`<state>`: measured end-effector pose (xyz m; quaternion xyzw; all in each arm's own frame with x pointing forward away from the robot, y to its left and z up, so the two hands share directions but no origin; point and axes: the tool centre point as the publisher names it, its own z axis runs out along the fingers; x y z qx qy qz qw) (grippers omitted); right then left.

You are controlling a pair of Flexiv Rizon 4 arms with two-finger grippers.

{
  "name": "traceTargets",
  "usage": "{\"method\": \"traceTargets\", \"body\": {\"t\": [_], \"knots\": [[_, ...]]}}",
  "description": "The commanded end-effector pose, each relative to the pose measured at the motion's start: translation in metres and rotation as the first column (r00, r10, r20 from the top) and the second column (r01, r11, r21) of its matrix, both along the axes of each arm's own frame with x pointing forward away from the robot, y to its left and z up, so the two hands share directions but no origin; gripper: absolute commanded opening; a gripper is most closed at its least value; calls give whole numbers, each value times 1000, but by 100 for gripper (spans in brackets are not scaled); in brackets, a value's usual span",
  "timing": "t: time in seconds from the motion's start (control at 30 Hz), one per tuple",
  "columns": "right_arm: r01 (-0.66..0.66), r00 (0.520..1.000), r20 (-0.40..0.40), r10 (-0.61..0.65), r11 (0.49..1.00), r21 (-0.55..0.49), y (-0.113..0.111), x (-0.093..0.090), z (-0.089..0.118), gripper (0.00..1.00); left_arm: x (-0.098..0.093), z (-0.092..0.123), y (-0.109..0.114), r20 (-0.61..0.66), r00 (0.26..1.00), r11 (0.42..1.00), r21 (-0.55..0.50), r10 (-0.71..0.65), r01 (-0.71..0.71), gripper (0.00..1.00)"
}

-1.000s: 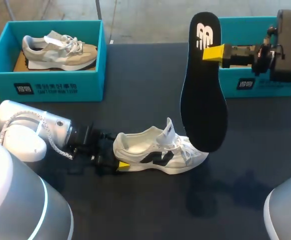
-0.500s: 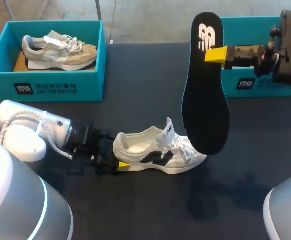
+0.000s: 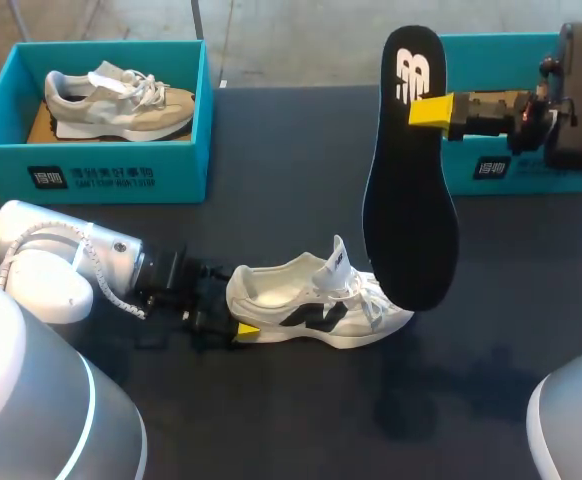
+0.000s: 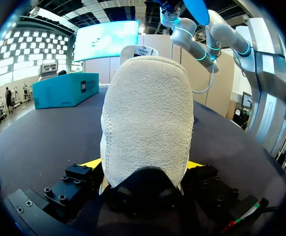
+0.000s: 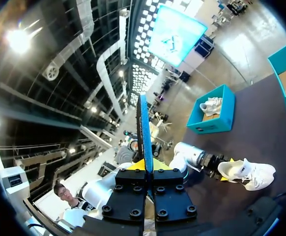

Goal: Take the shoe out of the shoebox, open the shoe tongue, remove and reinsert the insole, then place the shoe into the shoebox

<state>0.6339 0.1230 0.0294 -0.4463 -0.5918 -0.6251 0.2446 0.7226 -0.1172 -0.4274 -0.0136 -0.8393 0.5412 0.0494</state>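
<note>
**Insole out, reinsertion is where it could fail**

The right pincer [image 3: 429, 110] was clamped on the insole [image 3: 408, 170] near its heel end, holding it up in the air. The long toe end hung down over the forefoot of the shoe [image 3: 316, 305]. From above we couldn't tell whether the two touched.

The left pincer [image 4: 143, 164] was clamped on the shoe's heel. The shoe stood on its sole on the surface [image 3: 271, 420], between the two boxes.

Risks, as we judged them:
- The insole looked thin and floppy and was gripped at one end only. A quick swing could twist it or slide it in the clamp, so it would arrive skewed.
- The toe end could snag on the tongue [image 3: 338, 258] or the laces [image 3: 371, 300] and buckle. The tongue stood up, but the opening looked narrow.
- The shoe was held only at the heel, so a downward push from the insole could pivot or drag it.

Boxes:
- The left box [image 3: 91, 170] held a grey shoe [image 3: 116, 100] on a brown liner.
- The right box [image 3: 491, 170] was largely hidden behind the right arm. The right wrist view showed only a strip of bare brown floor, with the rest unseen. It was probably where the white shoe goes.
</note>
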Motion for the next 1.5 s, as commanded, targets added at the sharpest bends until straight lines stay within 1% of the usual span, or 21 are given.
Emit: {"method": "traceTargets", "body": {"t": [0.03, 0.13, 0.2, 0.23, 0.27, 0.33, 0.57, 0.77, 1.07, 1.23, 1.3, 1.33, 1.5], "knots": [[18, 1000, 1, -18, 1000, 1, 7, -7, 2, 0, 1, -4, -2, 0, 1000, 1000, 3, 0, 0, 0], [18, 1000, 1, -18, 1000, 1, 7, -7, 2, 0, 1, -4, -2, 0, 1000, 1000, 3, 0, 0, 0], [18, 1000, 1, -18, 1000, 1, 7, -7, 2, 0, 1, 0, 0, -1, 1000, 1000, -7, -1, 1, 1], [18, 1000, 1, -18, 1000, 1, 7, -7, 2, 0, 0, 1, 1, -1, 1000, 1000, 1, -3, 3, 11], [18, 1000, 1, -18, 1000, 1, 7, -7, 2, 0, 0, 2, 1, -2, 1000, 1000, 2, -5, 5, 32], [18, 1000, 1, -18, 1000, 1, 7, -7, 2, 0, -1, 3, 2, -3, 1000, 1000, 8, -16, 16, 100], [18, 1000, 1, -18, 1000, 1, 7, -7, 2, 0, -5, 7, 4, 1, 1000, 999, 33, -22, 22, 100], [18, 1000, 1, -18, 1000, 1, 7, -7, 2, 0, -8, 15, 16, 0, 1000, 996, 90, -23, 23, 100], [18, 1000, 1, -18, 1000, 1, 7, -7, 2, 0, -7, 30, 43, -7, 1000, 971, 239, -6, 7, 100], [18, 1000, 1, -18, 1000, 1, 7, -7, 2, 0, -7, 43, 55, -8, 1000, 944, 328, -23, 25, 100], [18, 1000, 1, -18, 1000, 1, 7, -7, 2, 0, -6, 48, 58, -14, 999, 931, 364, -31, 33, 100], [18, 1000, 1, -18, 1000, 1, 7, -7, 2, 0, -6, 50, 59, -21, 999, 917, 398, -32, 38, 100], [18, 1000, 1, -18, 1000, 1, 7, -7, 2, 0, -6, 61, 62, -42, 998, 886, 459, -42, 56, 100]]}}
